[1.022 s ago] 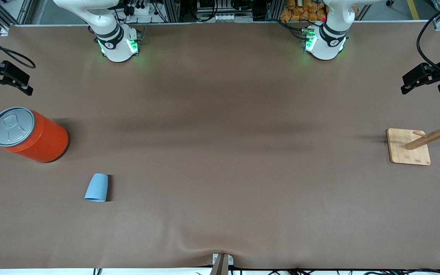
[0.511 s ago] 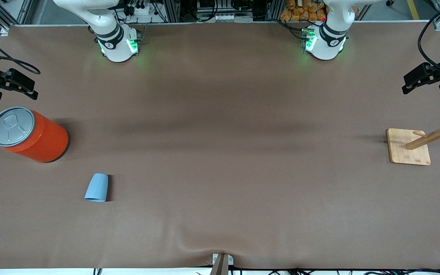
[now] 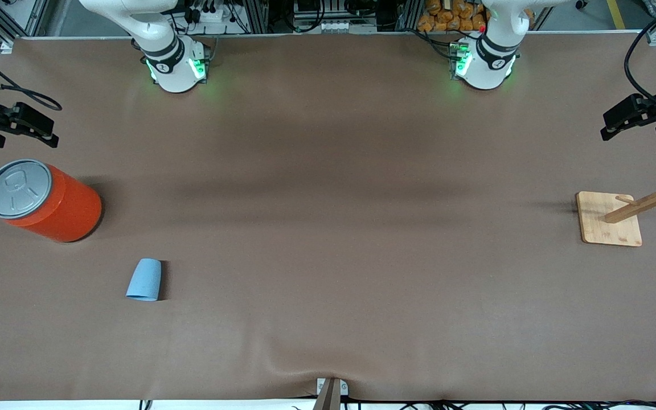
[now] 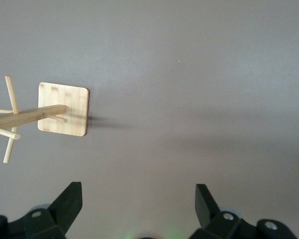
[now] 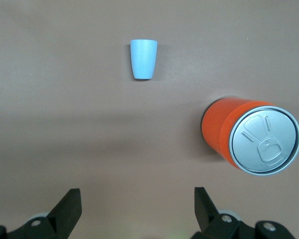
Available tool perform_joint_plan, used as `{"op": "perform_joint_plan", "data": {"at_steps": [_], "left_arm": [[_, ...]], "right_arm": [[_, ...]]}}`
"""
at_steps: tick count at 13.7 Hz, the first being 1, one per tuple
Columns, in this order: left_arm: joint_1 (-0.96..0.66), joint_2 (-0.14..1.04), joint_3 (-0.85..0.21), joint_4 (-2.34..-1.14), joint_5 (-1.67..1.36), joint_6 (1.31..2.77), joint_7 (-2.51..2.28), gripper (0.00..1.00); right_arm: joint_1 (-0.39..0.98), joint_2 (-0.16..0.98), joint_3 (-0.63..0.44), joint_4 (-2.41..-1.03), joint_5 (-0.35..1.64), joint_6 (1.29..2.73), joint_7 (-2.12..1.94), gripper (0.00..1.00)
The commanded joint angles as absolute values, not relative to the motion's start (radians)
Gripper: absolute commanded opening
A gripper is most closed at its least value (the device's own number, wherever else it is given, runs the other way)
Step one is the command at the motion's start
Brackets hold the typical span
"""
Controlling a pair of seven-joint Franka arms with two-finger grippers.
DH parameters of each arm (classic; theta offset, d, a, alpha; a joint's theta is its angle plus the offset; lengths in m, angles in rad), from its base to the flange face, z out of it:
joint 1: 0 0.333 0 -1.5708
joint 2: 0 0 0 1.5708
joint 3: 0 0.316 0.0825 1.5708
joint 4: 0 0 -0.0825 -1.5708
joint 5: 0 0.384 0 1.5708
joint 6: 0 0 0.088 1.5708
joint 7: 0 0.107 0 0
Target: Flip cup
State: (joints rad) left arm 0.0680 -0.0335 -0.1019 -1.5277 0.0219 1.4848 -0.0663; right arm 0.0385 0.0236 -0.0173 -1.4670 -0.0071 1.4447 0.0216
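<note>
The small light-blue cup [image 3: 144,279] stands on the brown table with its closed narrow end up, nearer to the front camera than the orange can. It also shows in the right wrist view [image 5: 143,59]; its inside is hidden. My right gripper [image 3: 44,130] is open and empty, up in the air over the right arm's end of the table, close to the can; its own view shows it [image 5: 137,199] open with the cup well apart from it. My left gripper [image 3: 610,126] is open and empty over the left arm's end of the table; its own view shows it [image 4: 138,191] open too.
A large orange can [image 3: 49,202] with a grey lid stands at the right arm's end of the table and shows in the right wrist view [image 5: 244,137]. A wooden peg stand [image 3: 610,219] on a square base stands at the left arm's end and shows in the left wrist view [image 4: 62,109].
My right gripper has shifted a little toward the middle of the table, beside the can. My left gripper has barely moved. The cup and can are where they were.
</note>
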Motion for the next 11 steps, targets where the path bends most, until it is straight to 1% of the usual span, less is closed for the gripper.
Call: {"op": "perform_joint_plan", "data": {"at_steps": [1,4,11], "left_arm": [[0.077,-0.023,-0.107,-1.503,0.028,1.463,-0.060,1.00],[0.077,-0.023,-0.107,-1.503,0.028,1.465,-0.057,1.00],[0.077,-0.025,-0.106,-1.503,0.028,1.465,-0.058,1.00]], "right_arm": [[0.040,0.093,-0.011,-1.462,-0.006,1.453,0.011,1.00],[0.054,0.187,-0.008,-1.466,-0.008,1.482,0.011,1.00],[0.067,0.279,-0.008,-1.471,-0.009,1.555,0.011,1.00]]}}
